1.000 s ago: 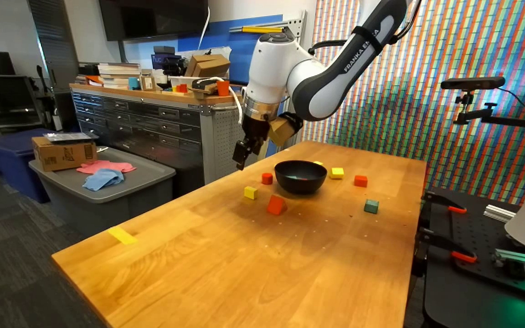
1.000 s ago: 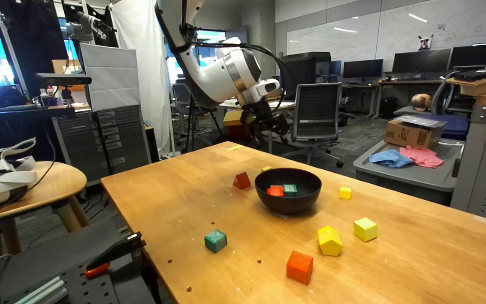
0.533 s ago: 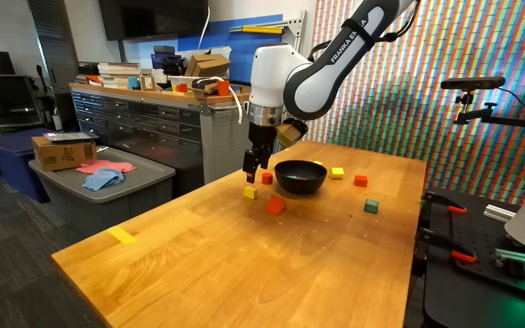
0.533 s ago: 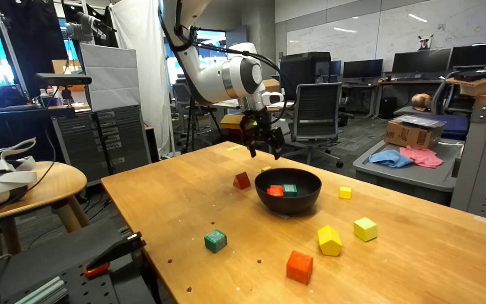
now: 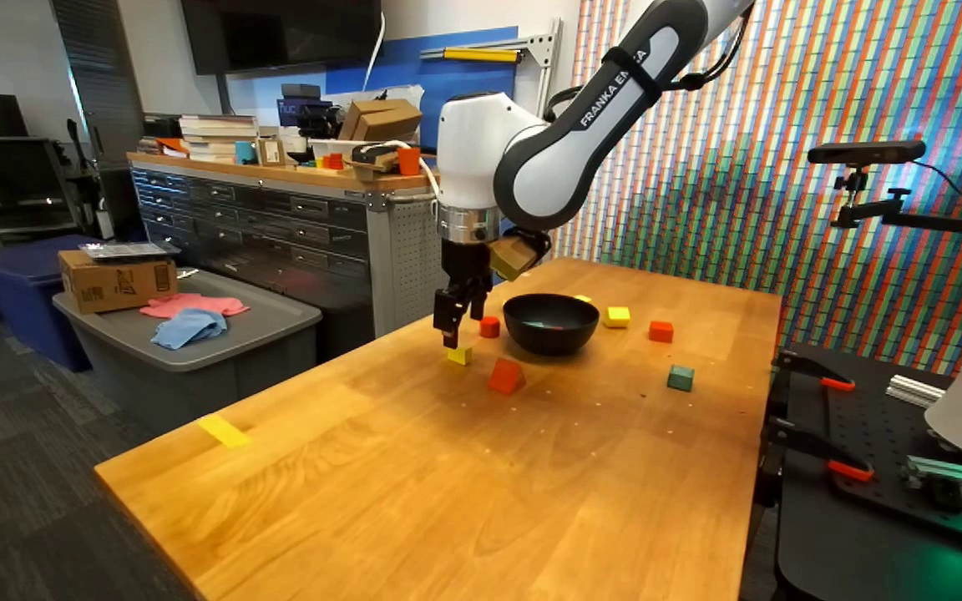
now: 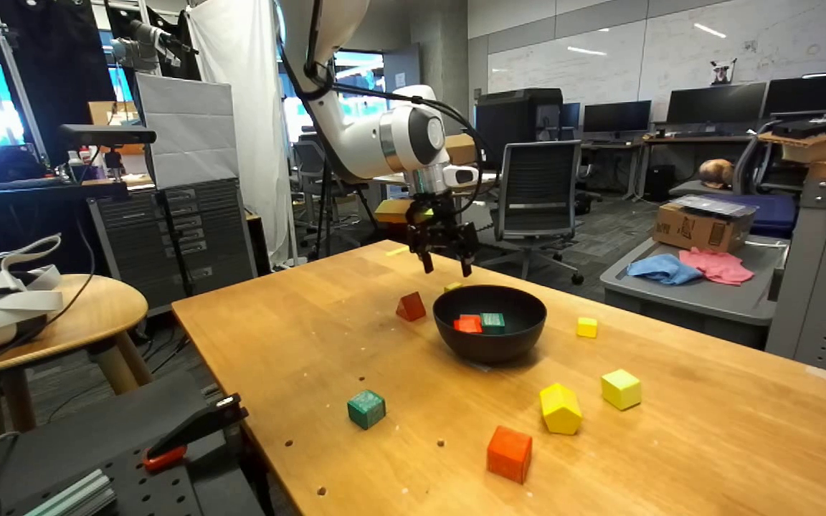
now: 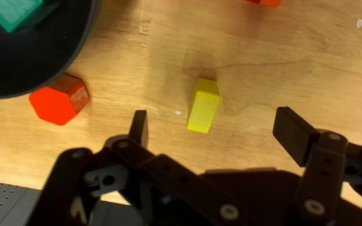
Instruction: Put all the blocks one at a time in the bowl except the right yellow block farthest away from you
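- Fingers (image 7: 294, 136) of mine stand lower and more upright than a second ago, when they hang slanted and higher up; now they are spread wide and hold nothing.
- That puts the yellow block (image 7: 203, 108) between them as the wrist view shows it, so I judge this the approach to my next pick; whether it is the yellow one to be spared, I cannot settle.
- The block lies on the counter (image 5: 448, 484), touching neither finger, near the red wedge (image 5: 507, 376) and apart from the black bowl (image 6: 488, 349), which is unmoved and holds at least one red block (image 6: 468, 325) and a green block (image 6: 492, 323).
- Its long axis runs roughly up and down the wrist view, upper end leaning slightly right, lower end toward the counter's edge.
- That axis crosses my closing line nearly square, so I expect to pinch the narrow width with little turning, once I come lower.
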Motion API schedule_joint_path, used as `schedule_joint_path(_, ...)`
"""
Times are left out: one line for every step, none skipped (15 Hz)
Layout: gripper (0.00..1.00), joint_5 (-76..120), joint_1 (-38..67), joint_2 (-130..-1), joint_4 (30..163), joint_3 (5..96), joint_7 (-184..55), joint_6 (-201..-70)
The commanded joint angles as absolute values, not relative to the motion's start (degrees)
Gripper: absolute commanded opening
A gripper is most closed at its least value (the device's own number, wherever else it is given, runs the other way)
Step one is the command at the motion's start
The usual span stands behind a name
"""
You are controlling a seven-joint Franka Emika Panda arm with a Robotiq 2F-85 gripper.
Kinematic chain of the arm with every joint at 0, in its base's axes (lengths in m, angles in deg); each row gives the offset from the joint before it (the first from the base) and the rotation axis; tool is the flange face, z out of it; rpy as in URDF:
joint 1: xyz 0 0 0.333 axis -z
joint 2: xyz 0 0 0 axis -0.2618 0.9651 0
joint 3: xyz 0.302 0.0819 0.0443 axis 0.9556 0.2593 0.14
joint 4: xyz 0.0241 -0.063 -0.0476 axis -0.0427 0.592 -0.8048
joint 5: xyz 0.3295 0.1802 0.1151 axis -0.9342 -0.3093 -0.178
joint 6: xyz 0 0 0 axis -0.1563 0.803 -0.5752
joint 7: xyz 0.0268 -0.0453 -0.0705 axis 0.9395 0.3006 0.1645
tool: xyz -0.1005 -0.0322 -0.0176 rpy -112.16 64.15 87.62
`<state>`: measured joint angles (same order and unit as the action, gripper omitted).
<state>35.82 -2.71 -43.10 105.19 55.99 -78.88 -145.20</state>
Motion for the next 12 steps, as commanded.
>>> schedule_joint_path(0.97, 34.6, -4.5, -39.0, 99.1, 53.9, -80.1, -143.1)
schedule_joint_path(0.75, 34.8, -4.7, -38.1, 98.1, 53.2, -80.8, -142.8)
schedule_joint_path(0.73, 34.6, -4.8, -37.4, 97.4, 52.8, -81.2, -142.1)
schedule_joint_path(0.71, 34.6, -4.8, -36.7, 96.8, 52.3, -81.6, -141.6)
schedule_joint_path(0.61, 34.4, -4.7, -36.1, 96.4, 52.1, -81.8, -141.3)
schedule_joint_path(0.54, 34.3, -4.7, -35.5, 96.0, 51.8, -82.2, -140.9)
schedule_joint_path(0.46, 34.0, -4.6, -35.2, 95.7, 51.8, -82.5, -140.7)
schedule_joint_path(0.38, 33.8, -4.6, -34.9, 95.4, 51.7, -82.6, -140.5)
schedule_joint_path(0.31, 33.5, -4.5, -34.8, 95.2, 51.8, -82.7, -140.3)
schedule_joint_path(0.22, 33.2, -4.5, -34.8, 94.9, 51.8, -83.0, -140.0)
schedule_joint_path(0.16, 32.9, -4.5, -35.0, 94.7, 51.9, -82.9, -139.8)
schedule_joint_path(0.07, 32.5, -4.5, -35.4, 94.6, 51.9, -83.2, -139.5)
